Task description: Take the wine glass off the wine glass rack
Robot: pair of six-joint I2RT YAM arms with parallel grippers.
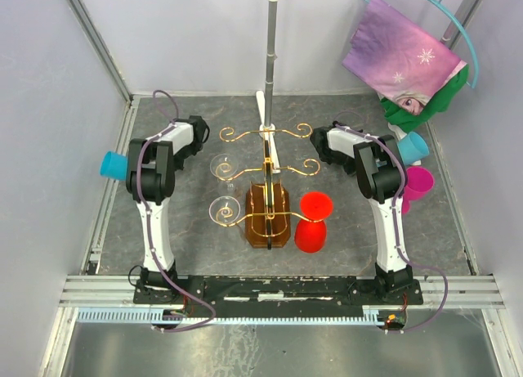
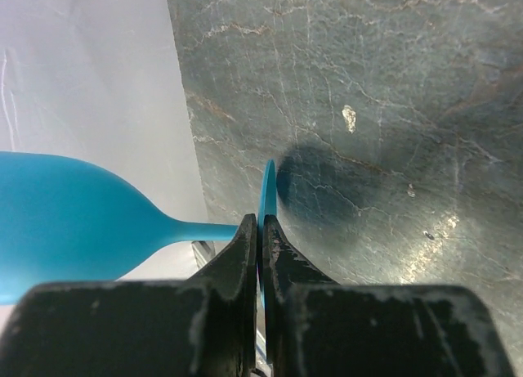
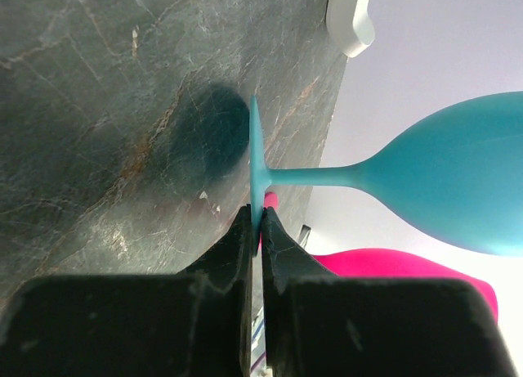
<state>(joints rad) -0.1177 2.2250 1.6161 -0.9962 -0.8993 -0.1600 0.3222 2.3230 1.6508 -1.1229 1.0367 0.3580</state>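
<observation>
1. The wine glass rack (image 1: 268, 207) stood at the centre of the worktop (image 1: 196, 246) in the top view, with its amber base toward the lower centre of the frame and its gold scroll arms spreading left and right.
2. Two clear wine glasses (image 1: 221, 187) sat at the left-side arms, one above the other in the frame. A red wine glass (image 1: 312, 230) sat at the lower right arm. Whether its bowl touched the worktop could not be determined.
3. The left arm (image 1: 155, 189) stood left of the rack. In the left wrist view, the left jaws were clamped on the thin foot disc of a blue wine glass (image 2: 73, 222). Its stem ran toward the left edge of the frame, with the bowl at the lower left.
4. The right arm (image 1: 380, 181) stood right of the rack. In the right wrist view, the right jaws were clamped on the foot disc of a second blue wine glass (image 3: 458, 181), with the bowl at the right edge of the frame.
5. Both blue glasses were held well apart from the rack, near the side walls.
6. A pink wine glass (image 3: 392, 267) lay just below the second blue glass.
7. A grey pole (image 1: 270, 33) rose behind the rack. Purple fabric (image 1: 400, 58) hung at the upper right.
</observation>
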